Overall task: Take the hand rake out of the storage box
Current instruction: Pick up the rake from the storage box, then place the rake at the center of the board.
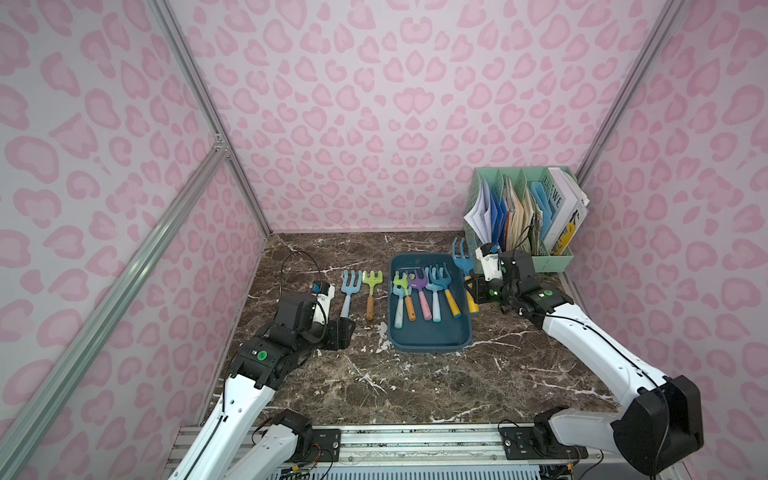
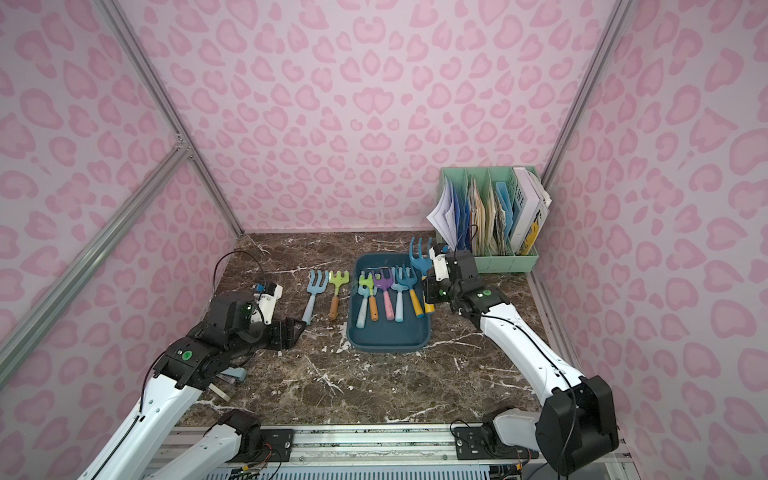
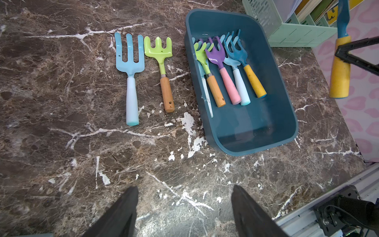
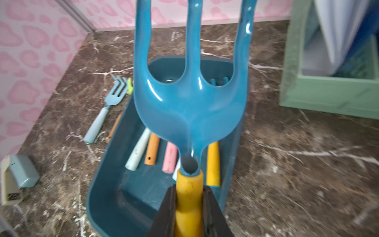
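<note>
Aloft, right claw (image 4: 189, 196) pinches hand rake (image 4: 188, 106) beside storage box (image 4: 123, 184).

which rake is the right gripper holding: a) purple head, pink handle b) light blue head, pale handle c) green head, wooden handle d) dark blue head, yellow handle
d: the right gripper has its fingers pinched on the yellow handle of the dark blue rake, held in the air near the storage box.
</note>
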`<action>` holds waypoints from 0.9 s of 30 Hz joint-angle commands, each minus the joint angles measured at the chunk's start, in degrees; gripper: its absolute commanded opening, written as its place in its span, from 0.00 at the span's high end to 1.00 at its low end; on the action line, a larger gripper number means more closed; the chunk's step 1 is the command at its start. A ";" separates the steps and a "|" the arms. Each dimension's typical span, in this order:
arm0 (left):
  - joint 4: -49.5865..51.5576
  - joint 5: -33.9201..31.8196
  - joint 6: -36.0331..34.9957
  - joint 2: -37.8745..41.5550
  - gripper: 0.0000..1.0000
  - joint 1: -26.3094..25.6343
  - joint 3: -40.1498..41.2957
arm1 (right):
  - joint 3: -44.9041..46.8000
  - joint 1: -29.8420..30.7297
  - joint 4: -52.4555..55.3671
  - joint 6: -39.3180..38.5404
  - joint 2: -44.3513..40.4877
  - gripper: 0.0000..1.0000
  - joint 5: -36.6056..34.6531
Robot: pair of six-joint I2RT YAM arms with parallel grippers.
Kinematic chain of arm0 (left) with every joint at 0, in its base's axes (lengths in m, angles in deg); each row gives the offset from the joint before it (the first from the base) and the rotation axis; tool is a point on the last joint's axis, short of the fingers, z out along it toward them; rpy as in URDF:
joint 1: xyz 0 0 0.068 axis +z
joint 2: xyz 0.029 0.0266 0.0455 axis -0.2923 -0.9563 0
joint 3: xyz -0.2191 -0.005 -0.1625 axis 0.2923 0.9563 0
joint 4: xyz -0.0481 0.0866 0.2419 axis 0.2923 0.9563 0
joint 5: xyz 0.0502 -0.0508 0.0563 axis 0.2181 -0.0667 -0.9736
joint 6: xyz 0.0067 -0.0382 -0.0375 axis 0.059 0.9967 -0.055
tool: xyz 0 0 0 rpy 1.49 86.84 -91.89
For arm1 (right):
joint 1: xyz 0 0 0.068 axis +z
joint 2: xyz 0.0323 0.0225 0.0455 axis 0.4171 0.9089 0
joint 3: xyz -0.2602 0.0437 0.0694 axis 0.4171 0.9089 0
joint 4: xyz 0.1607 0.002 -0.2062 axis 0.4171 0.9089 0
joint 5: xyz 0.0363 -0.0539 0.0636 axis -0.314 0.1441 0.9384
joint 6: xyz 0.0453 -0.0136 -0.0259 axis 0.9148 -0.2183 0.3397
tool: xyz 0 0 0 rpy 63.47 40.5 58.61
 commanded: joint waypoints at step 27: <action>-0.28 1.42 -0.51 -1.00 0.24 -0.03 -0.37 | 3.59 -3.62 3.32 -3.61 12.51 0.84 -12.65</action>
